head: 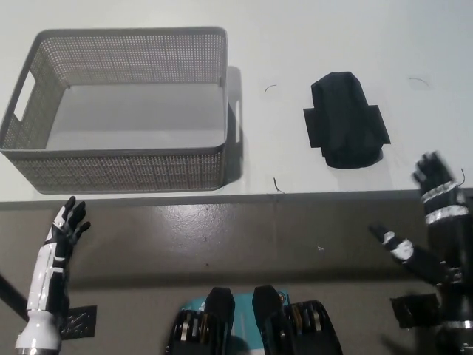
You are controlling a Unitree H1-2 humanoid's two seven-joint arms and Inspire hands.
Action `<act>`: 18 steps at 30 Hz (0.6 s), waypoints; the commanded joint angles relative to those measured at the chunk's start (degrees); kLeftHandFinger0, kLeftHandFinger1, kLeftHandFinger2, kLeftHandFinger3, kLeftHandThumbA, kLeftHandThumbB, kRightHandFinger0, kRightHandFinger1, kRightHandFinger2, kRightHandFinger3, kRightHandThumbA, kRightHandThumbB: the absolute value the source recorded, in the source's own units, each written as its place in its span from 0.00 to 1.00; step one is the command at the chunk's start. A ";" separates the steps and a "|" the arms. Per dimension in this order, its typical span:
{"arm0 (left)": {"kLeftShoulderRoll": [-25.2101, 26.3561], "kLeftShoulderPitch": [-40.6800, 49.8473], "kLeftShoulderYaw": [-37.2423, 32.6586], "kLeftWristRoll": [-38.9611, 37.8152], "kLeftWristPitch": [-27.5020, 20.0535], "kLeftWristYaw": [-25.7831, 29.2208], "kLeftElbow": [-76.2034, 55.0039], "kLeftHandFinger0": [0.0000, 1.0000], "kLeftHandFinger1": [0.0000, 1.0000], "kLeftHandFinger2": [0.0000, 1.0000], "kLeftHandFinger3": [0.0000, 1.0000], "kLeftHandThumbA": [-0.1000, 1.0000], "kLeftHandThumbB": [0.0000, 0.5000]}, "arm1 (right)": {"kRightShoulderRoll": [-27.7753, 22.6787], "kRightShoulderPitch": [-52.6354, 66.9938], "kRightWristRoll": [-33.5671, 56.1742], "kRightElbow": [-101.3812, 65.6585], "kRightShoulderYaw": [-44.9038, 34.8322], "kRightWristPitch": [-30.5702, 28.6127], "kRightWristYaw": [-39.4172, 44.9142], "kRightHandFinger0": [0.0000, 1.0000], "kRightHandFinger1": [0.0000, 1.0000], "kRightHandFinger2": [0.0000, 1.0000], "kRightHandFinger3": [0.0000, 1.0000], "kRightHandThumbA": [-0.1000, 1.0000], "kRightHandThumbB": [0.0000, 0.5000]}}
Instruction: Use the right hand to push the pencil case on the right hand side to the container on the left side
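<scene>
White table bore no readable writing, grey mesh container stood at left, black pencil case lay well apart at right, right hand open and empty off to its right, left hand rested open at lower left

A single head camera looks steeply down from above the table, taking in its near edge, the basket at left, the case at right, and floor below.

Prob. lab, bare white table, grey floor
</scene>
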 commanded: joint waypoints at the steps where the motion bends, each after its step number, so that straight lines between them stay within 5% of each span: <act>1: 1.20 -0.63 0.85 -1.29 -3.09 -0.32 -0.80 1.00 1.00 1.00 1.00 1.00 0.03 | -2.03 -3.66 -0.52 -7.30 -2.60 0.35 -2.10 1.00 1.00 1.00 1.00 1.00 0.57; 3: 1.02 -0.18 0.78 -1.99 -3.09 -0.89 -0.85 1.00 1.00 1.00 1.00 1.00 0.01 | -3.73 -5.87 -2.24 -8.75 -3.54 3.44 -2.20 1.00 1.00 1.00 1.00 1.00 0.61; 5: 1.13 0.18 0.61 -1.49 -3.09 -0.80 -0.88 1.00 1.00 1.00 1.00 1.00 0.02 | -5.20 -8.82 -2.36 -8.36 -4.21 6.17 -2.38 1.00 1.00 1.00 1.00 1.00 0.49; 8: 1.29 0.61 0.39 -1.41 -3.09 -0.99 -0.83 1.00 1.00 1.00 1.00 1.00 0.05 | -7.54 -13.19 -2.59 -4.72 -5.01 8.06 -2.61 1.00 1.00 1.00 1.00 1.00 0.49; 12: 0.95 0.90 0.47 -1.51 -3.09 -0.85 -0.93 1.00 1.00 1.00 1.00 1.00 0.09 | -10.55 -22.55 1.69 8.03 -5.75 7.11 -0.83 1.00 1.00 1.00 1.00 1.00 0.44; 18: 0.97 1.16 0.38 -1.50 -3.09 -1.08 -0.89 1.00 1.00 1.00 1.00 1.00 0.09 | -12.25 -34.30 1.36 24.63 -5.68 5.57 -0.49 1.00 1.00 1.00 1.00 1.00 0.51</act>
